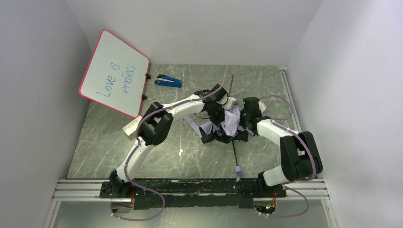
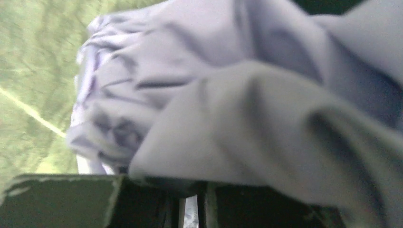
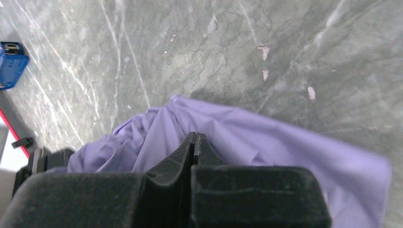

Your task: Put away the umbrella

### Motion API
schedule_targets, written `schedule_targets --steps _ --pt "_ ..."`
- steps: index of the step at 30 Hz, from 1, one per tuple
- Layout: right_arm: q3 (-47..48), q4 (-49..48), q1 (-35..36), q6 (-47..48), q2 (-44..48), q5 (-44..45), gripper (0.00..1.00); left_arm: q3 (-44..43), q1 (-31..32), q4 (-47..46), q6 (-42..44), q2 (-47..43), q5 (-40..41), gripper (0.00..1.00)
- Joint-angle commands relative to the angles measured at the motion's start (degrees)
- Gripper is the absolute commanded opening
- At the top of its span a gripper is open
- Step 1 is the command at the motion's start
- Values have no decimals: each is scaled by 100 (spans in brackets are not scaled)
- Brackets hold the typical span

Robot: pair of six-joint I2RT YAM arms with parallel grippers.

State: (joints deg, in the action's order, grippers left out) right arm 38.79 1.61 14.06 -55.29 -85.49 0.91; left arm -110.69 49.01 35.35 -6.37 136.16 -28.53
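The umbrella [image 1: 231, 121] lies half-folded in the middle of the table, its lilac canopy crumpled with black patches. Its thin shaft runs toward the near edge and ends at the small lilac handle [image 1: 238, 172]. My left gripper [image 1: 216, 112] is at the canopy's left side. In the left wrist view the lilac fabric [image 2: 237, 95] fills the frame, bunched over the left gripper [image 2: 192, 184], whose jaws are closed to a narrow slit on it. My right gripper [image 1: 245, 118] is at the canopy's right side. Its jaws [image 3: 195, 137] are pressed together, tips against the fabric [image 3: 275, 142].
A pink-framed whiteboard [image 1: 114, 73] leans at the back left. A blue stapler-like object [image 1: 169, 81] lies behind the umbrella and shows at the left edge of the right wrist view [image 3: 10, 64]. A small white block [image 1: 131, 126] sits by the left arm. White walls enclose three sides.
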Motion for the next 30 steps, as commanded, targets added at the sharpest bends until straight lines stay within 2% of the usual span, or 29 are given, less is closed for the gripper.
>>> schedule_targets --steps 1,5,9,15,22,25,30 --pt "-7 868 430 -26 575 -13 0 -588 -78 -694 28 51 335 18" --pt "125 1555 426 338 749 677 3 -370 -309 -719 -76 -228 686 24" --pt "247 2057 385 600 978 1295 10 267 -606 -926 -238 -860 962 31" --pt "453 2636 172 1015 1270 1931 13 1147 -1052 -1008 -303 -1899 1373 37" --pt "377 2888 117 1265 1352 1678 15 2051 -1230 -1045 -224 -2555 2054 38" --pt "227 2893 118 1295 1274 1521 15 2270 -1245 -1015 -179 -2407 2223 36" --pt "-74 2623 122 1273 1141 953 11 2069 -1199 -987 -233 -1843 1997 32"
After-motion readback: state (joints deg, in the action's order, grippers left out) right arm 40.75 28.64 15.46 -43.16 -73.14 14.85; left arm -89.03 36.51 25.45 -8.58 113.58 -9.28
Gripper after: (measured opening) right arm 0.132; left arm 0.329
